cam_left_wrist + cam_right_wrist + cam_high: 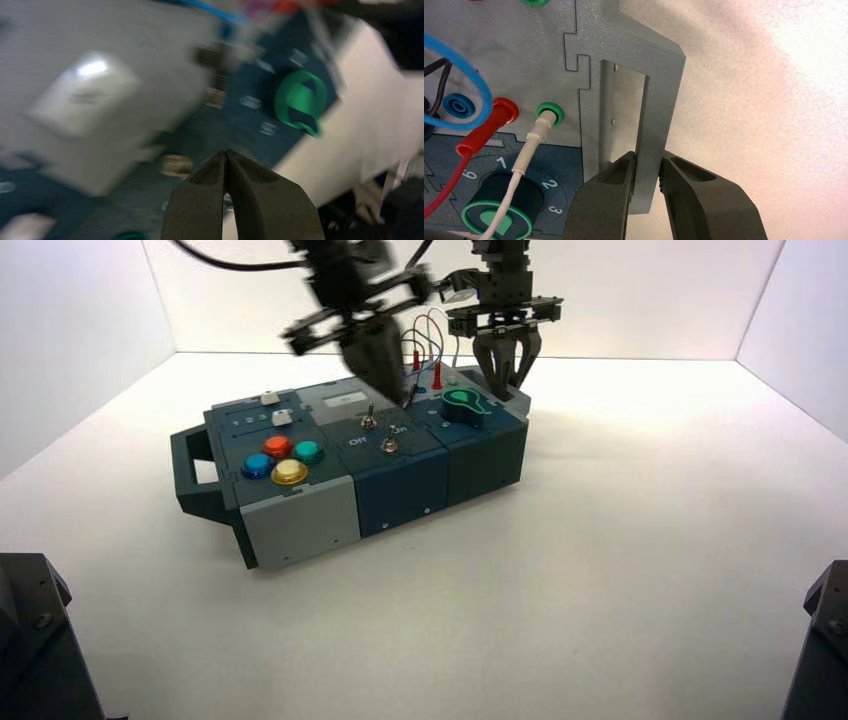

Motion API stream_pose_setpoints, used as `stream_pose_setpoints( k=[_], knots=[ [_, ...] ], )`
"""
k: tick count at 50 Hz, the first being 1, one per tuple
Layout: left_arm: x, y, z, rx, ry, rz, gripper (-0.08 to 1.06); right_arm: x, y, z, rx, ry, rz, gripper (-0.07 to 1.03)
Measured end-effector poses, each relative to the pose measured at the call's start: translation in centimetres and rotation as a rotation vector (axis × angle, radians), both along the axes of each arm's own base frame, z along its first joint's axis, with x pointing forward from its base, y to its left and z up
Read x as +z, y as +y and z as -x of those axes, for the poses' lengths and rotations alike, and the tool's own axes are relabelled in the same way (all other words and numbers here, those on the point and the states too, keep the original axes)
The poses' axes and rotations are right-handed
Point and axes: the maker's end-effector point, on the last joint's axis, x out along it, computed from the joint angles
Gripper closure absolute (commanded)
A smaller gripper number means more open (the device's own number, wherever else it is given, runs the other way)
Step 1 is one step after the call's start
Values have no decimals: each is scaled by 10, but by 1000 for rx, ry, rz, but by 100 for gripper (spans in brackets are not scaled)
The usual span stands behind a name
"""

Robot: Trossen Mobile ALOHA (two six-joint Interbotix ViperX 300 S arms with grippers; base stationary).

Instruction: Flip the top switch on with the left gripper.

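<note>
Two dark arm bases sit at the near corners in the high view, one at 7 o'clock (35, 640), one at 5 o'clock (822, 640). Box (300, 520) lies mid-table, turned a little, side handle (193, 470) at 9 o'clock. Four round buttons on the dark blue-green section: orange (277, 446), teal (307, 451), blue (257, 466), yellow (289, 472). Two white sliders (275, 408) behind them. Two silver toggles on the dark blue panel: top switch (368, 420) toward 12 o'clock, its twin (389, 444) between the white lettering toward 6. Left gripper (385, 370) hangs just above and behind the top switch, partly blocking the grey panel; its wrist view shows the fingers (195, 205) pressed together, tips meeting, with the green knob (300, 102) blurred beyond and the toggles blurred too. Right gripper (507, 365) is at the box's far right corner; only its wrist view shows the fingers (606, 200) pinching the grey end handle (654, 115). Red and white wires (489, 137) loop near the knob.
</note>
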Motion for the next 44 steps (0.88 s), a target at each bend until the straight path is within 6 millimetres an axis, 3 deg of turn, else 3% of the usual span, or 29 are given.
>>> stream_pose_setpoints(
  k=[28, 44],
  knots=[
    [19, 2, -8, 67, -58, 22, 101, 0, 1, -2, 2, 9, 2, 98],
    [17, 4, -9, 79, -65, 18, 101, -5, 8, -7, 13, 9, 2, 98]
  ],
)
